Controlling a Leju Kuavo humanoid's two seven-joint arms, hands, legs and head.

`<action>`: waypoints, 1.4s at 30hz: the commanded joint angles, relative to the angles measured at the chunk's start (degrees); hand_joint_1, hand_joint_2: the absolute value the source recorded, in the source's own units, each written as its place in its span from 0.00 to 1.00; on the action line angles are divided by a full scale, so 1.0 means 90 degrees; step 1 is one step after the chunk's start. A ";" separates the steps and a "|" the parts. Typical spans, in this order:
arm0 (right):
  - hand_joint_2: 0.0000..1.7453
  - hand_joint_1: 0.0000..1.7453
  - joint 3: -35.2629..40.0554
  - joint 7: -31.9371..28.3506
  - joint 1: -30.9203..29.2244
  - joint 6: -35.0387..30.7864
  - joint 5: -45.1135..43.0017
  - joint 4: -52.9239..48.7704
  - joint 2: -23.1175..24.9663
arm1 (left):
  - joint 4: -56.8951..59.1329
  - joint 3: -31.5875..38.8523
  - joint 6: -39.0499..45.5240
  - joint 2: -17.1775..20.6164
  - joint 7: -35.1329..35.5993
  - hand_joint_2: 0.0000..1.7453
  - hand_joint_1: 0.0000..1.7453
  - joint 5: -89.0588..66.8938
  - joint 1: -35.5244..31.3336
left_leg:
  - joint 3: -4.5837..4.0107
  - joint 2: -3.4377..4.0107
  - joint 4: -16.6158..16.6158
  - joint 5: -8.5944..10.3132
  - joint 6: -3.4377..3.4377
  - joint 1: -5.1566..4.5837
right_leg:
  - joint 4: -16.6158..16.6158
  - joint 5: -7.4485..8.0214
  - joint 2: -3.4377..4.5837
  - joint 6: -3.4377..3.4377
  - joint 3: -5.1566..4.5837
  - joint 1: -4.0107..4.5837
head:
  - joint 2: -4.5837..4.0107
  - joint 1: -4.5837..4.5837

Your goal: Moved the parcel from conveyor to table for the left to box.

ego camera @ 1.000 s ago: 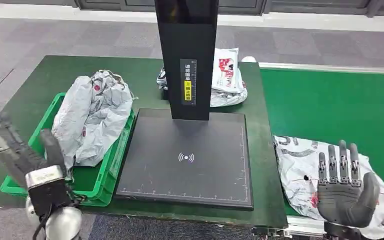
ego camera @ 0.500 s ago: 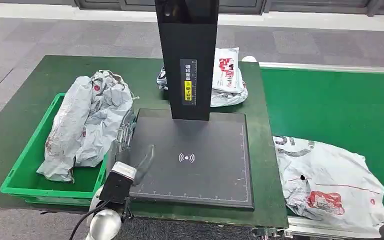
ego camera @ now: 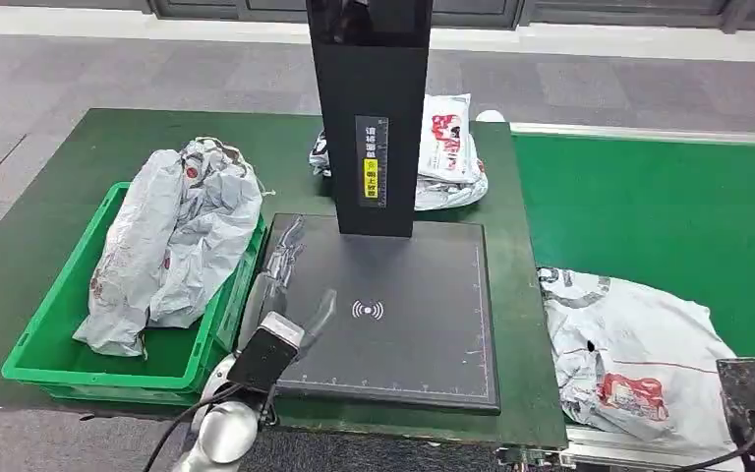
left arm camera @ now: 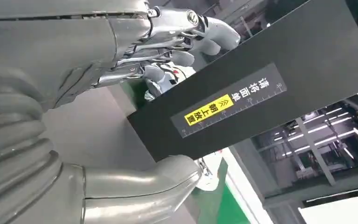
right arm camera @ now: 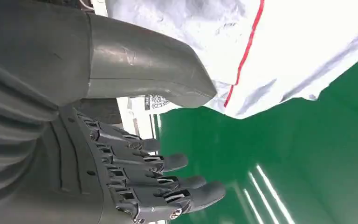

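The parcel (ego camera: 639,364), a white plastic bag with red and black print, lies on the green conveyor belt (ego camera: 649,206) at the near end, beside the table edge. My right hand (right arm camera: 121,154) hovers next to the parcel (right arm camera: 261,46) with fingers spread and the thumb over the bag, holding nothing. Its wrist (ego camera: 747,403) shows at the lower right of the head view. My left hand (ego camera: 280,285) is stretched out flat over the left side of the black scanner plate (ego camera: 403,324), empty; the left wrist view shows that hand (left arm camera: 74,70) facing the black column (left arm camera: 261,84).
A green bin (ego camera: 49,344) at the table's left holds crumpled grey bags (ego camera: 177,236). The black scanner column (ego camera: 369,118) rises behind the plate. More white parcels (ego camera: 447,157) are piled behind it. The green table (ego camera: 79,157) borders the conveyor.
My left hand swung from the left of the bin across to the scanner plate. My right hand dropped from above the parcel to the picture's lower right corner.
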 commanded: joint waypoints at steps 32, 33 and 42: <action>1.00 1.00 0.2553 -0.0826 -0.1047 0.0359 -0.2571 0.2193 -0.0060 | 0.0853 -0.0257 0.0349 0.0485 -0.0083 1.00 0.00 0.0275 -0.0251 | 0.0004 0.0020 -0.0017 0.0014 -0.0004 0.0007 | -0.0014 0.0016 0.0038 -0.0008 -0.0001 0.0008 | 0.0000 0.0000; 1.00 1.00 0.2336 -0.1005 -0.1128 0.0605 -0.3361 0.2200 0.0044 | 0.0850 -0.0248 0.0386 0.0493 -0.0107 1.00 0.00 0.0283 -0.0222 | -0.0001 0.0019 -0.0007 0.0010 -0.0003 0.0002 | 0.0000 0.0008 0.0028 -0.0004 -0.0007 0.0002 | 0.0000 0.0000; 1.00 1.00 0.2814 -0.1525 -0.0861 0.0615 -0.5497 0.0570 0.0240 | 0.0893 -0.0197 0.0650 0.0506 -0.0242 1.00 0.00 0.0295 -0.0120 | 0.0000 0.0004 -0.0013 0.0014 -0.0004 0.0005 | -0.0007 0.0009 0.0018 -0.0008 -0.0003 0.0005 | 0.0000 0.0000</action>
